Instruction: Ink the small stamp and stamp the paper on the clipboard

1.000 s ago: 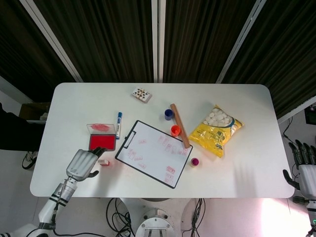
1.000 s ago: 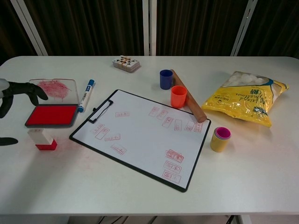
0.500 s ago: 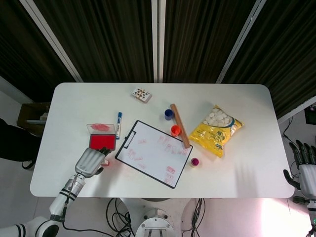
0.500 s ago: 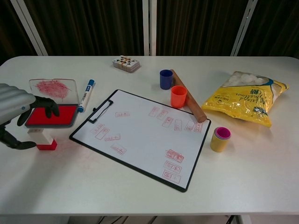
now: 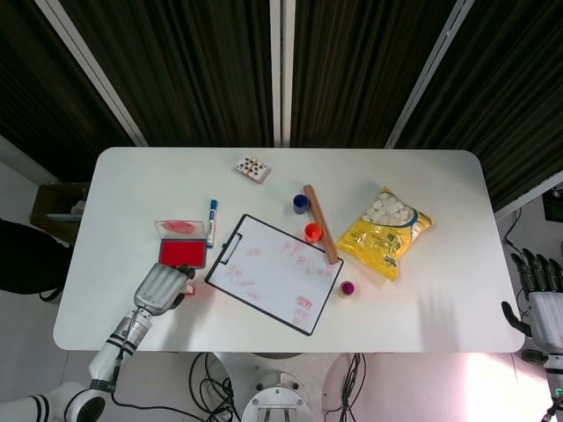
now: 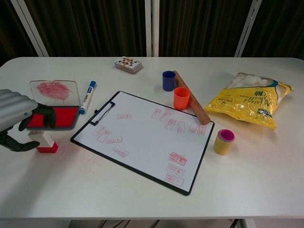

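- Over the last second the left hand (image 6: 19,121) has been lowered over the small stamp (image 6: 42,141); a second ago it stood clear of the stamp, its dark fingers above the ink pad (image 6: 53,117).
- Now the fingers (image 6: 40,115) are curled down around the stamp's white upper part, with the thumb reaching in from the front. Whether the stamp is actually pinched cannot be told; contact looks close but the grip is partly hidden by the hand's grey back.
- The small stamp is seen standing upright on its red base near the front-left corner of the desk, just in front of the ink pad and to the left of the clipboard (image 6: 142,137). It has not been shifted between the earlier pictures and this one.
- The ink pad lies open, its clear lid folded back towards the far edge, with a blue marker (image 6: 88,97) just beside it.
- The paper (image 5: 277,271) on the clipboard already carries many red marks.
- The right hand (image 5: 545,303) is held off the desk's right edge, fingers spread and empty.
- It is judged that the grasp is only being formed: lifting, inking and stamping are not yet done.
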Action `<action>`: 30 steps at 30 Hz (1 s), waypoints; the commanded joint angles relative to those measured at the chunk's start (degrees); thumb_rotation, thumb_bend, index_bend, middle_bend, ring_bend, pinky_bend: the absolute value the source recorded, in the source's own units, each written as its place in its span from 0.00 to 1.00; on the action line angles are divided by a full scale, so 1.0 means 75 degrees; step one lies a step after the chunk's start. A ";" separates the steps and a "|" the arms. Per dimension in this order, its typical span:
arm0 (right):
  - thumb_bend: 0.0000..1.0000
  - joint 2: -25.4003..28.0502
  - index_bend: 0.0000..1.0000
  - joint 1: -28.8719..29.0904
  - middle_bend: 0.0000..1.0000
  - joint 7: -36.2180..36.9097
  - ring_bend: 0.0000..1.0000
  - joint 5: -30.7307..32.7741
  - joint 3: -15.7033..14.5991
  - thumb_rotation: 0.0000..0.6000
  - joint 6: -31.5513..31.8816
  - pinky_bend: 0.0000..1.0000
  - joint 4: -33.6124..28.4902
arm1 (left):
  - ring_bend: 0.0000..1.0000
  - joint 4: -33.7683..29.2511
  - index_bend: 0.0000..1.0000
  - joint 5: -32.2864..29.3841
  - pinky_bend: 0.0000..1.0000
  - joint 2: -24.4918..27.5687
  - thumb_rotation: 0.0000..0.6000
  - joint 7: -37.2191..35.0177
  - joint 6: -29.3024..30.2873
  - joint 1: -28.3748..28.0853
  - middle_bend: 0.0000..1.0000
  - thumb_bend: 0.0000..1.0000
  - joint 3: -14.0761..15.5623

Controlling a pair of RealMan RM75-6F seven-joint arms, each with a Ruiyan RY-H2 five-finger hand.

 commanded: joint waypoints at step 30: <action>0.25 -0.0157 0.00 0.0039 0.00 0.0066 0.00 0.0095 -0.0015 1.00 -0.0174 0.00 0.0219 | 0.63 0.0066 0.48 -0.0392 0.81 -0.0029 1.00 -0.0265 -0.0173 -0.0191 0.49 0.35 0.0071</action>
